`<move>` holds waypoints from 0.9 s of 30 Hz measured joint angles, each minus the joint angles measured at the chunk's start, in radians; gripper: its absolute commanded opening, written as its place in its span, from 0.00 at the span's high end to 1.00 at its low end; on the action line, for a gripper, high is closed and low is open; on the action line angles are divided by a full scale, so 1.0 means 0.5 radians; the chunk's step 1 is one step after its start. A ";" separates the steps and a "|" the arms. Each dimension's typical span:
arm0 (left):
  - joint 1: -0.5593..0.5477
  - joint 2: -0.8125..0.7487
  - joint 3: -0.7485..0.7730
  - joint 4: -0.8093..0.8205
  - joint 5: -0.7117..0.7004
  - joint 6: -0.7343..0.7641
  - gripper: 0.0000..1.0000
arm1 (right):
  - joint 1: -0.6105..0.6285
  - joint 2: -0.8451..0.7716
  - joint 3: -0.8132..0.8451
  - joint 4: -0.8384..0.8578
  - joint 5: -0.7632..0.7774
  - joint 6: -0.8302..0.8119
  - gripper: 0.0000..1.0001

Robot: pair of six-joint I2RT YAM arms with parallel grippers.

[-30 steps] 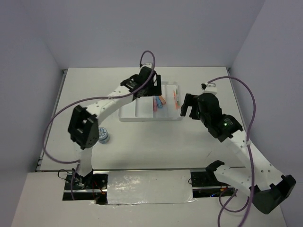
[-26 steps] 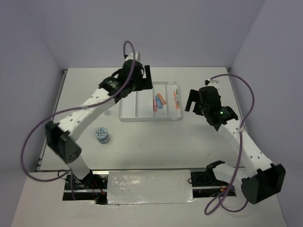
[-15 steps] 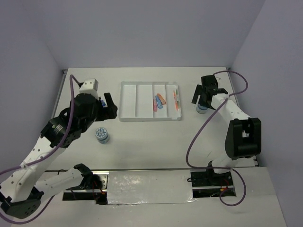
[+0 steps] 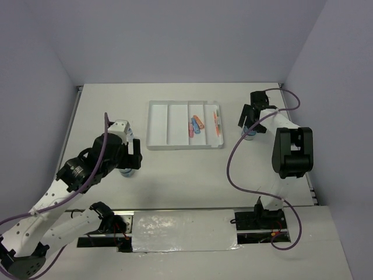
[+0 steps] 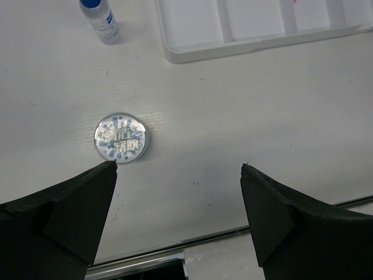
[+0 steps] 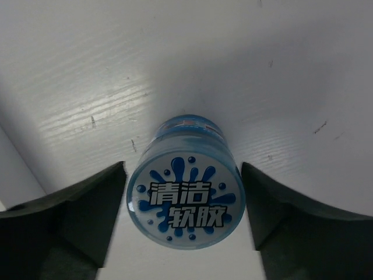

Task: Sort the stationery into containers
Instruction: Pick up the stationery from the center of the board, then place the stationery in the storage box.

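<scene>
- The white counter (image 4: pixel 192 169) carried everything.
- The shallow white tray (image 4: pixel 158 123) lay toward the far middle of the counter, its four long compartments running front to back; the two on the left held nothing.
- The left pincer (image 5: pixel 178 167) hung spread wide above the counter, near the tray's left front corner, gripping nothing.
- The right pincer (image 6: pixel 182 168) was low over the counter to the right of the tray, its fingers spread to either side of a round lidded jar; I could not tell whether they touched it.
- That blue-patterned jar (image 6: pixel 185 204) stood on the counter, outside the tray.
- The second jar stood upright on the counter just ahead of the left finger.
- The blue-capped bottle (image 5: pixel 100 20) sat on the counter beyond it, left of the tray.
- The thin orange and green pens (image 4: pixel 216 122) lay lengthwise in the rightmost compartment.
- The short pink, blue and orange sticks (image 4: pixel 196 125) lay together in the third compartment.
</scene>
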 measured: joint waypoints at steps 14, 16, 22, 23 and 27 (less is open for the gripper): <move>0.002 -0.259 -0.084 0.129 0.094 0.035 0.01 | 0.278 -0.214 -0.024 0.020 0.101 -0.013 0.77; 0.002 -0.282 -0.088 0.118 0.014 -0.005 0.01 | 0.474 -0.294 0.041 0.034 0.101 -0.023 0.76; 0.066 -0.354 -0.088 0.071 -0.236 -0.124 0.01 | 0.823 -0.018 0.597 0.085 -0.040 -0.016 0.76; 0.082 -0.363 -0.087 0.067 -0.260 -0.137 0.01 | 0.848 0.092 0.713 0.101 -0.056 -0.015 0.76; 0.117 -0.381 -0.088 0.057 -0.304 -0.163 0.01 | 0.925 0.481 1.006 0.140 -0.115 -0.011 0.76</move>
